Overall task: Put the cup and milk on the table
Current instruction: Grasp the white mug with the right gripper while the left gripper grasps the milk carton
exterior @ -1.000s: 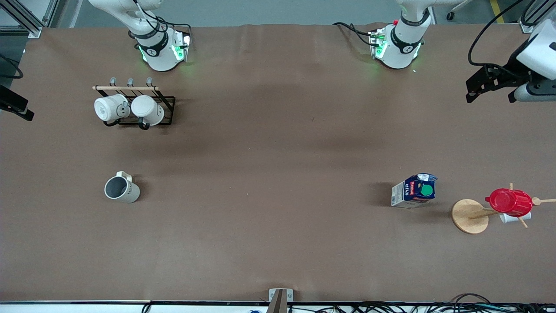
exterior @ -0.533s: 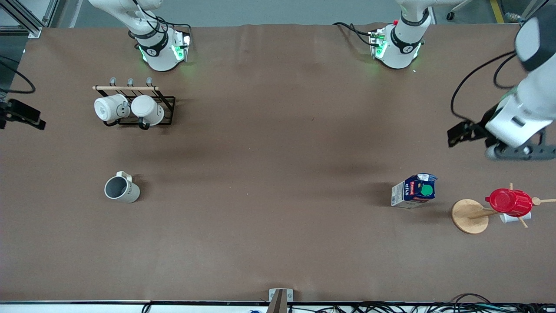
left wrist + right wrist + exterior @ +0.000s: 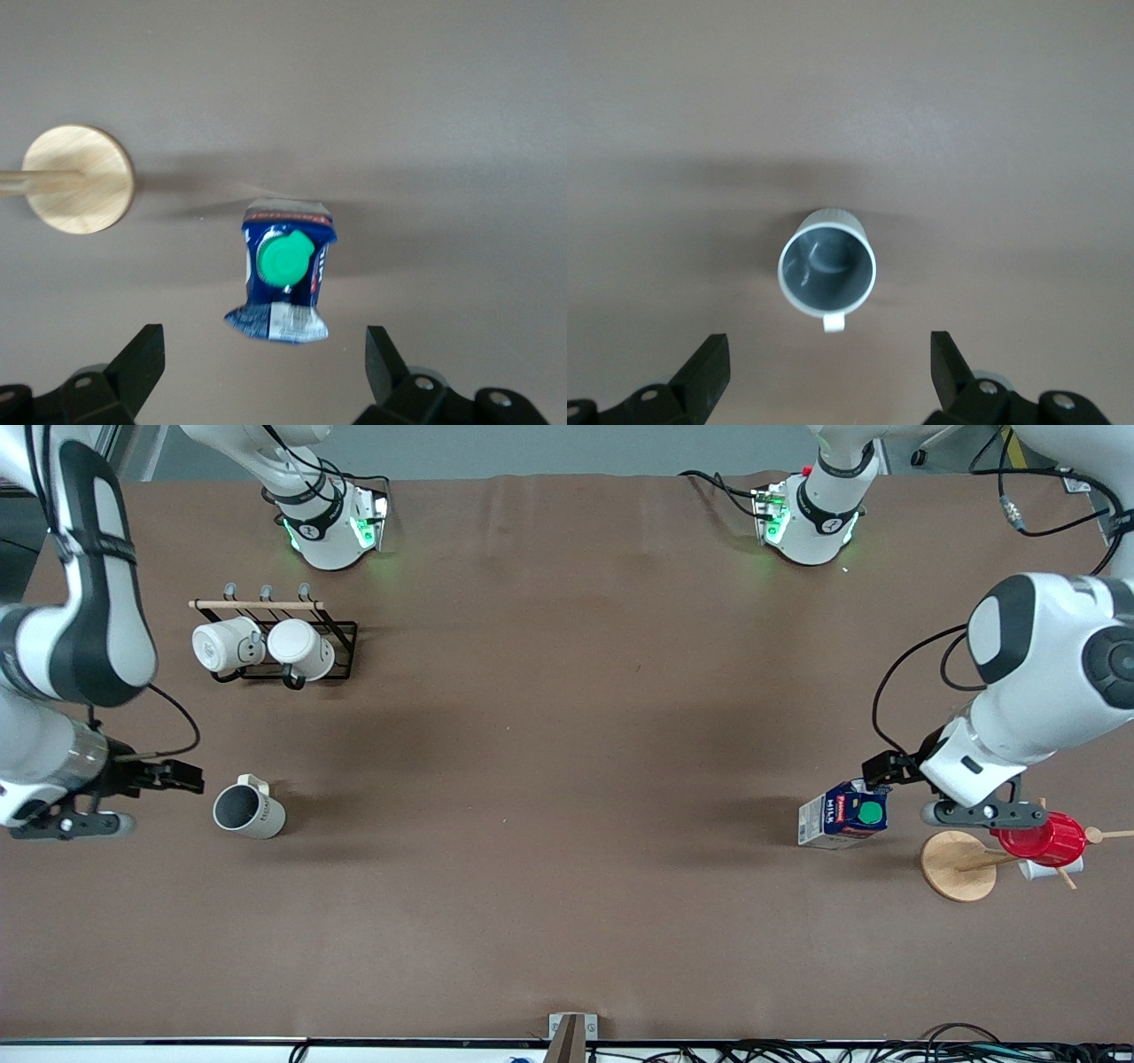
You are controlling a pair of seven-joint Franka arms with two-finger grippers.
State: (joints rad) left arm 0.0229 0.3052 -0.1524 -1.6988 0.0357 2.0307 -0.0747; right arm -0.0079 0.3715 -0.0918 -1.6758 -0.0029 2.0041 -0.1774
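Note:
The cup (image 3: pixel 248 812) stands upright on the brown table (image 3: pixel 567 779) toward the right arm's end, its dark grey inside showing. In the right wrist view the cup (image 3: pixel 827 273) lies straight below. My right gripper (image 3: pixel 173 777) hangs over the table beside the cup, open and empty (image 3: pixel 828 343). The milk (image 3: pixel 846 813), blue and white with a green cap, stands toward the left arm's end. It also shows in the left wrist view (image 3: pixel 285 282). My left gripper (image 3: pixel 890 766) hangs over the milk's edge, open and empty (image 3: pixel 263 341).
A black rack (image 3: pixel 341 633) with two white mugs stands near the right arm's base. A wooden mug tree with a round base (image 3: pixel 957 865) holds a red cup (image 3: pixel 1041 837) beside the milk. The base also shows in the left wrist view (image 3: pixel 78 179).
Both arms have swung in from the table's ends. The left gripper has come over the milk and the right gripper has come over the cup. Neither object has moved.

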